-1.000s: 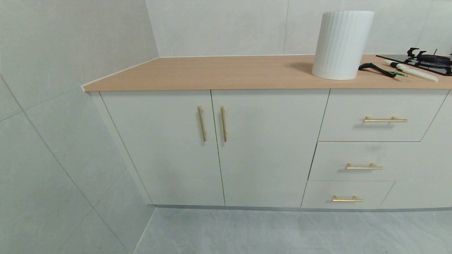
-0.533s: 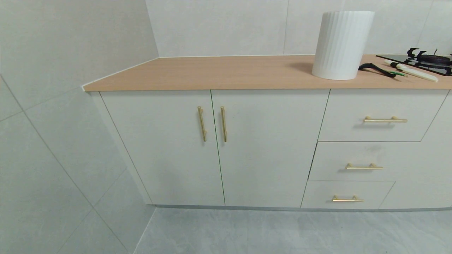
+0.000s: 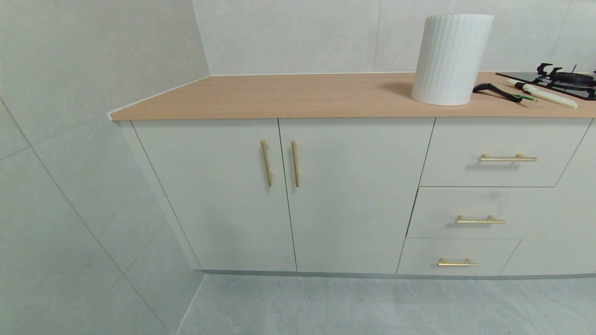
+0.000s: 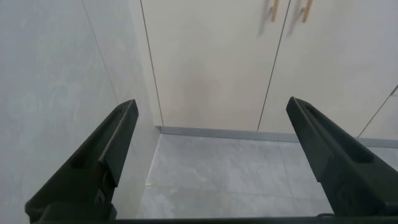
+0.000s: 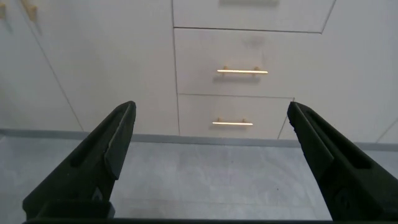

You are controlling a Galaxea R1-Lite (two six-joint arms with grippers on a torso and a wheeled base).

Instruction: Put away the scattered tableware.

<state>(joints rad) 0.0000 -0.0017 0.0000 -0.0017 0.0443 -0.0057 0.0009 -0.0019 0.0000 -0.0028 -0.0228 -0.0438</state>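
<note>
Left fingers (image 4: 99,158), right fingers (image 5: 102,155): black wedges, spread.

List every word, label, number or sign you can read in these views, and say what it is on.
None: no readable text anywhere.
white ribbed container: plain surface, no print.
cabinet doors and drawers: blank fronts.
white utensil and black utensil on the countertop: any marking is too small to read.
</note>
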